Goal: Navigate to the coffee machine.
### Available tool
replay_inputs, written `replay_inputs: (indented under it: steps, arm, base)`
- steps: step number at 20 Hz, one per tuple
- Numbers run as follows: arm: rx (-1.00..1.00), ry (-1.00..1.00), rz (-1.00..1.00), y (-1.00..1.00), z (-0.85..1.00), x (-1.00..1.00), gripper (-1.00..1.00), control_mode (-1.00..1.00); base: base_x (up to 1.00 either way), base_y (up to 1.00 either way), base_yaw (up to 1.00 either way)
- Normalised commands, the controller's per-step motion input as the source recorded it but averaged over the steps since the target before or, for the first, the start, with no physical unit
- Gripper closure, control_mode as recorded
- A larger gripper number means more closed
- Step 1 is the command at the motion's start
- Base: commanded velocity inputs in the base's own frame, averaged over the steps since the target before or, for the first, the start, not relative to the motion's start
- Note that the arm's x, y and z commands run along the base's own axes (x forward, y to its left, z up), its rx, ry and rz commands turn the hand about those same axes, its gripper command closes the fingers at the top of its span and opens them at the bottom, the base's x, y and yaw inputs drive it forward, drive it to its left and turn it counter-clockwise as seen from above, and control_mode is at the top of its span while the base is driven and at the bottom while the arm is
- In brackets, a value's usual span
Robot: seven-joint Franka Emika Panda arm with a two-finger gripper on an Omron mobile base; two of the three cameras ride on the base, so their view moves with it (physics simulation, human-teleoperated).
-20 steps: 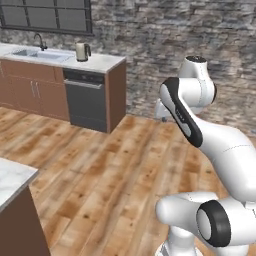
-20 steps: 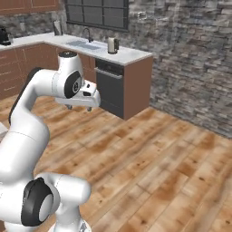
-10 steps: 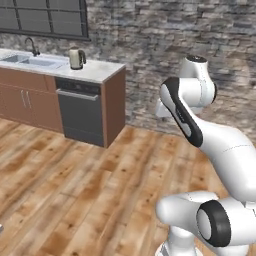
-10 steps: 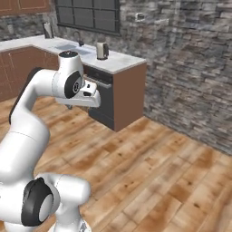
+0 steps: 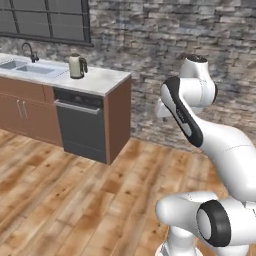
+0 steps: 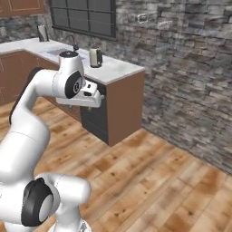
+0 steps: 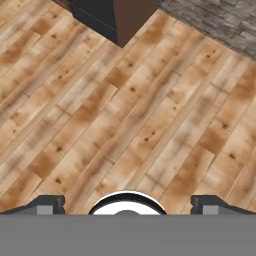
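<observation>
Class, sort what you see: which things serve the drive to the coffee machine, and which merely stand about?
Job: gripper, open and carrying nothing; wooden floor to drive over.
Standing about: kettle, sink, dishwasher, window, stone wall.

Cream kettle [image 5: 76,66] sitting on white tabletop [image 5: 102,80], upper left of left base view, w/ sink [image 5: 29,68] & dark faucet [image 5: 28,50] further left at frame edge. Black dishwasher [image 5: 82,124] sitting below tabletop, brown cabinets [image 5: 25,110] lying to its left. Dark-framed window [image 5: 47,21] showing along top left. Grey stone wall [image 5: 165,60] running across upper frame. Wood plank floor [image 5: 75,200] stretching across bottom. Right base view: kettle [image 6: 95,57] standing upper left, window [image 6: 84,17] hanging above it.
</observation>
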Motion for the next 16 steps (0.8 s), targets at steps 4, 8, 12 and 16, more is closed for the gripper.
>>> replay_inputs:
  steps: [4,8,12,16]
  arm:
    - [0.0,0.0,0.0,0.0,0.0,0.0,-1.0,1.0]
    - [0.0,0.0,0.0,0.0,0.0,0.0,-1.0,1.0]
    - [0.0,0.0,0.0,0.0,0.0,0.0,-1.0,1.0]
    - [0.0,0.0,0.0,0.0,0.0,0.0,-1.0,1.0]
  base:
    - [1.0,-0.03,0.26]
    - [1.0,-0.01,0.33]
    - [1.0,-0.08,0.41]
    - [1.0,-0.06,0.48]
